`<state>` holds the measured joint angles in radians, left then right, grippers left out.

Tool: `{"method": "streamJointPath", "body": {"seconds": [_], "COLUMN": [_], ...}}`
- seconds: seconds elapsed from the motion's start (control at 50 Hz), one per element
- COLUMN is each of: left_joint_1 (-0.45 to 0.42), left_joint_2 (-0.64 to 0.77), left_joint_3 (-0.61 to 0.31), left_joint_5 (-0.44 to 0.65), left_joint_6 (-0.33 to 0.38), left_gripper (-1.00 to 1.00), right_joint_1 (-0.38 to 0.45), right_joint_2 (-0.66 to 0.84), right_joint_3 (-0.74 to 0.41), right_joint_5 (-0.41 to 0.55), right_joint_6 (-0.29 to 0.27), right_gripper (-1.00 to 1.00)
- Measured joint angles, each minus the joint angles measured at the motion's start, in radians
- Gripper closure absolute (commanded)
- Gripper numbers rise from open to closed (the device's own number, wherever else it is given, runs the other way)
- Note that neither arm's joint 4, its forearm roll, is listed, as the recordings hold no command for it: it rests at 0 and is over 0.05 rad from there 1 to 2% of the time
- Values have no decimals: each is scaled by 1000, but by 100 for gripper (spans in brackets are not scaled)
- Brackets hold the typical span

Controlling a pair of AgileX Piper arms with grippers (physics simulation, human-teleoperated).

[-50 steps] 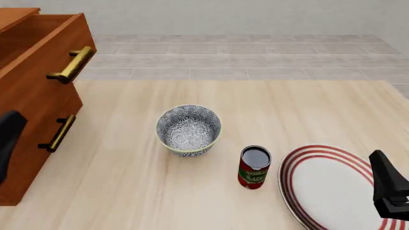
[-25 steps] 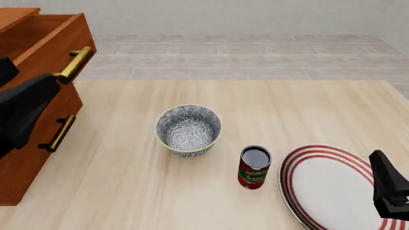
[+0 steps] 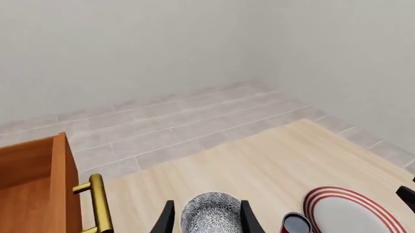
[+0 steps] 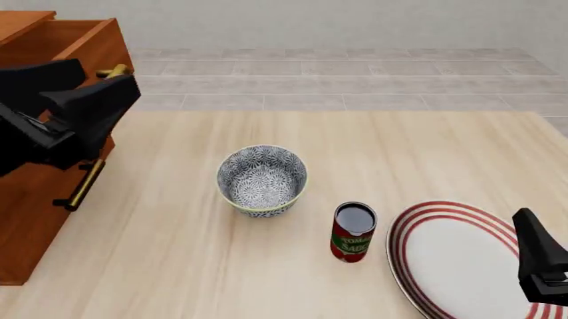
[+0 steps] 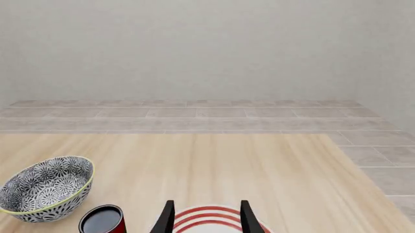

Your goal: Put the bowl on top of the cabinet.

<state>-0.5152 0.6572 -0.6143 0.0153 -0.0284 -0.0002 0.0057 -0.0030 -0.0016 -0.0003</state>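
Front view shows the bowl standing upright near the middle of the table, with a tomato can just beside it toward the right arm's side and a red-ringed plate past the can, cut off by the picture's edge. The cabinet rises at the left, its brass handles facing the bowl; most of its top lies out of frame. The left gripper hangs in front of the cabinet's upper drawer, hiding most of the upper handle, well apart from the bowl. From the left wrist view its fingertips stand apart, framing the bowl farther off, though only the tips show. The right gripper sits low over the plate's near edge, half cut off; in the right wrist view its fingertips look parted over the plate, holding nothing as far as can be seen
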Motion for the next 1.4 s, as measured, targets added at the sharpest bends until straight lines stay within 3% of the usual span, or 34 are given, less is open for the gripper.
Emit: {"method": "streamJointPath", "body": {"seconds": [0.78,1.4], "left_joint_1": [72,102], "left_joint_2": [420,697], "left_joint_3": [-20,-53], "left_joint_5": [-214,-355], "left_joint_6": [-86,-65], "left_gripper": [-100,-100], "right_joint_1": [0,0], "right_joint_2": [2,2], "right_joint_3": [0,0], "right_joint_5": [-1,-3], "right_joint_6": [0,0], "right_gripper": [-100,-100]}}
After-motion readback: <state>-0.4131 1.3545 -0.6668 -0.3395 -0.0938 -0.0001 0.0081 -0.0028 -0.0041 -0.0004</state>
